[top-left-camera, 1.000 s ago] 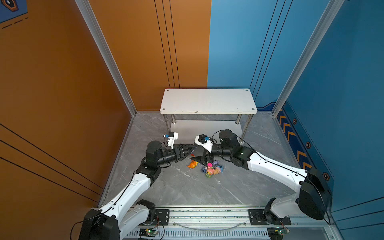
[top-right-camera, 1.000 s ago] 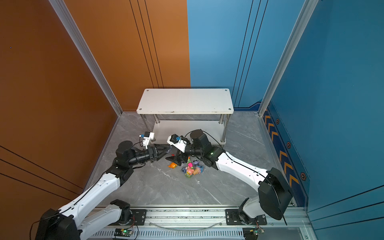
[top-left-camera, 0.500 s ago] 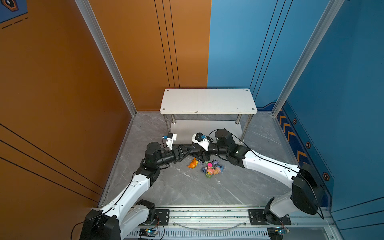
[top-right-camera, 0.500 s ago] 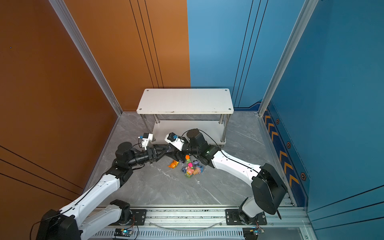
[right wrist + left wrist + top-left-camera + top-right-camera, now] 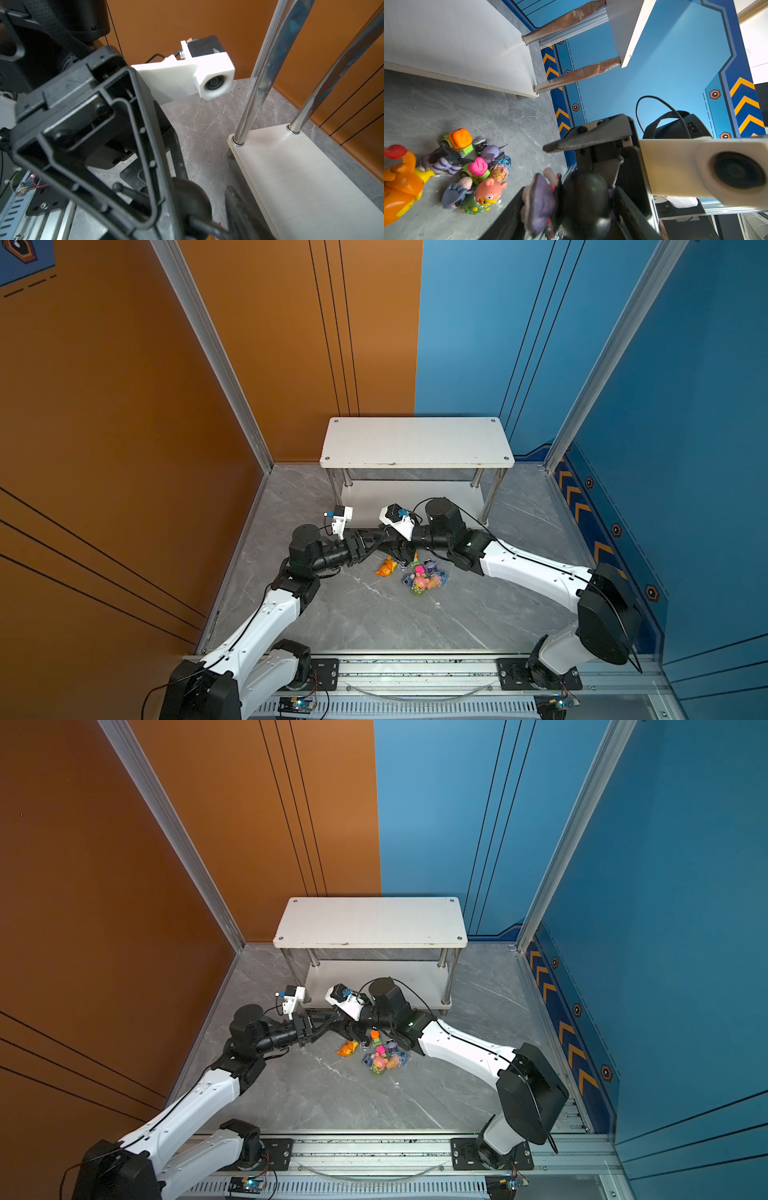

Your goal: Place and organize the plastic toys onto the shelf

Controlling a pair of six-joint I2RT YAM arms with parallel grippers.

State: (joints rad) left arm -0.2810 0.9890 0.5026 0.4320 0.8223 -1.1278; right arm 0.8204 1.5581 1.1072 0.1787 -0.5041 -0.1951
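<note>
Plastic toys (image 5: 420,577): a tight cluster is seen near the centre of the grey bench (image 5: 374,622) in both top views. It lies at 6 o'clock of the shelf (image 5: 415,441) and clear of it. The orange spiky creature (image 5: 384,567) is set at 9 o'clock of the cluster, just beside it.

In the left wrist view the cluster is resolved into single pieces:
- orange-topped green block (image 5: 459,141)
- pink-topped green block (image 5: 476,169)
- pink bear (image 5: 489,192)
- grey-blue donkey (image 5: 453,193)
- blue figure on a cone (image 5: 501,168)
- striped dark head (image 5: 444,161)

All of these are packed so that neighbours touch.

Both hands are positioned tip to tip at 11 o'clock of the cluster, above the bench and just in front of the lower board (image 5: 440,494) of the shelf.

Left hand (image 5: 382,541): a black-purple eared head (image 5: 579,199) is clamped between its fingers and carried off the bench.

Right hand (image 5: 391,549): it is placed around the same toy from the opposite side. One of its fingers (image 5: 587,137) is seen just beside the head, with a gap visible between them. The other finger is hidden behind the toy, so it cannot be told whether this hand is closed on it.
</note>
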